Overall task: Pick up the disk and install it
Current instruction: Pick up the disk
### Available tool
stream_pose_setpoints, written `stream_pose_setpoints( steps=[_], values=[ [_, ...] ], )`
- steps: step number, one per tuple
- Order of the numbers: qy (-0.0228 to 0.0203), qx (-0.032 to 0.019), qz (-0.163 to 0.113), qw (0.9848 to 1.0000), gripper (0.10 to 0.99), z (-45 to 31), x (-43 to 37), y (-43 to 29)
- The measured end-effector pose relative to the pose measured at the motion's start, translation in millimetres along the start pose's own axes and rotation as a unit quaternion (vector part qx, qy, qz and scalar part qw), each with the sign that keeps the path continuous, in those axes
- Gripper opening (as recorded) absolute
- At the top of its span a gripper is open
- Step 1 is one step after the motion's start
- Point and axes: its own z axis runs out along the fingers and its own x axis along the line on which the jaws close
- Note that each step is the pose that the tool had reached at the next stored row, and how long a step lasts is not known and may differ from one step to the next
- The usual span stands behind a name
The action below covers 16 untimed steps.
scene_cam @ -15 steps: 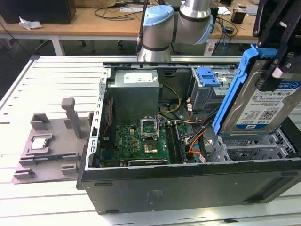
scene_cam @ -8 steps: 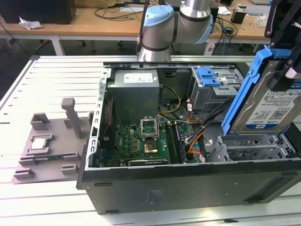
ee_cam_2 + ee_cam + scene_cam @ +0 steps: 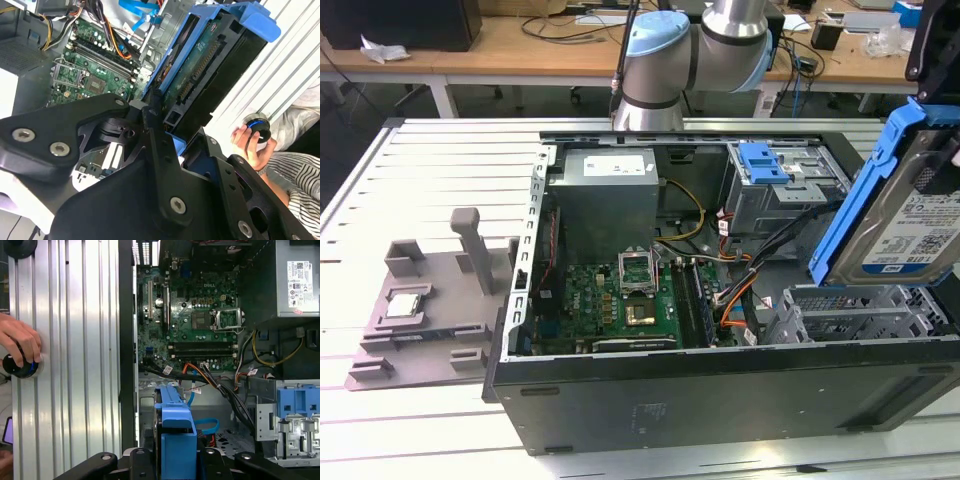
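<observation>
The disk (image 3: 912, 228) is a silver-grey drive with a white-and-blue label in a blue plastic bracket. It hangs tilted at the exterior view's right, above the open computer case's grey drive cage (image 3: 850, 315). In the second wrist view my gripper (image 3: 175, 122) is shut on the disk (image 3: 215, 65), with black fingers (image 3: 152, 107) pressed against the bracket's edge. In the first wrist view the blue bracket (image 3: 175, 427) sits between the black jaws of the gripper (image 3: 177, 460), over the case interior.
The case (image 3: 720, 390) lies open with a green motherboard (image 3: 620, 300), a power supply (image 3: 605, 190) and a blue latch on a metal cage (image 3: 765, 165). A grey fixture (image 3: 420, 320) holding a CPU chip (image 3: 403, 305) lies at the exterior view's left. A person's hand (image 3: 20, 340) holds a black knob (image 3: 17, 365) beside the case.
</observation>
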Motion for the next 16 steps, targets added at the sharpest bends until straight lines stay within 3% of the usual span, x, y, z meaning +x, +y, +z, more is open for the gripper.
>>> stream_pose_setpoints(
  steps=[16],
  values=[
    [0.0002, 0.0, 0.0, 1.0, 0.369, 12.2, 0.8, -9.4]
  ],
)
